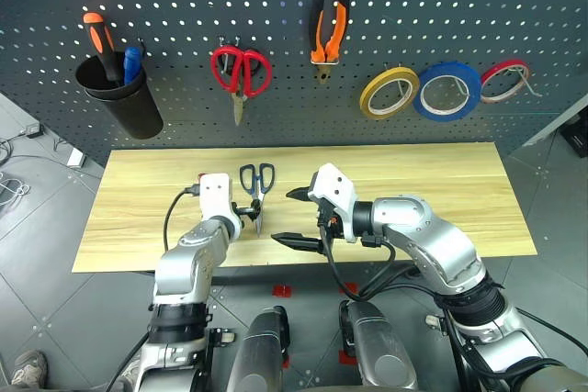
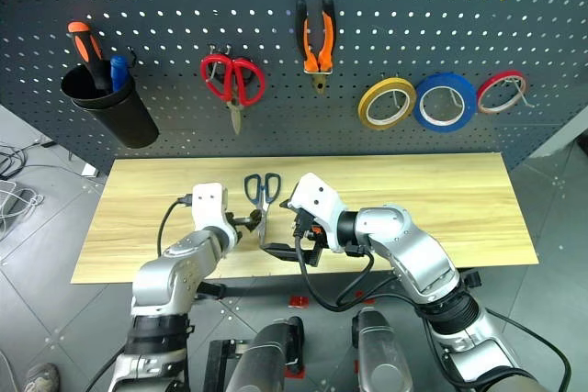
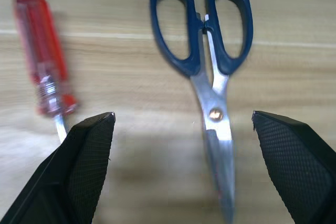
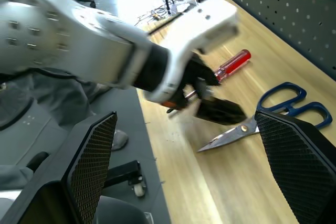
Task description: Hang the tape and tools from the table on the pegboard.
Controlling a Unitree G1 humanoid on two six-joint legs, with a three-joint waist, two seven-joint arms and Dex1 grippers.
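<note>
Scissors (image 3: 210, 61) lie between the open left tool's (image 3: 184, 124) fingers.

Both arms have silver-grey rounded shells with black joint rings. Each wrist ends in a white block-shaped housing, with black cables looping beside it. The fingers (image 3: 86, 166) are black wedges with a fine cross-hatched grip texture.

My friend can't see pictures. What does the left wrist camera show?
Dark blue-handled steel scissors lie flat on the light wooden table, right ahead of the open left gripper, whose two black fingers stand wide apart. A slim screwdriver with a clear red handle lies beside the scissors, not touching them.
</note>
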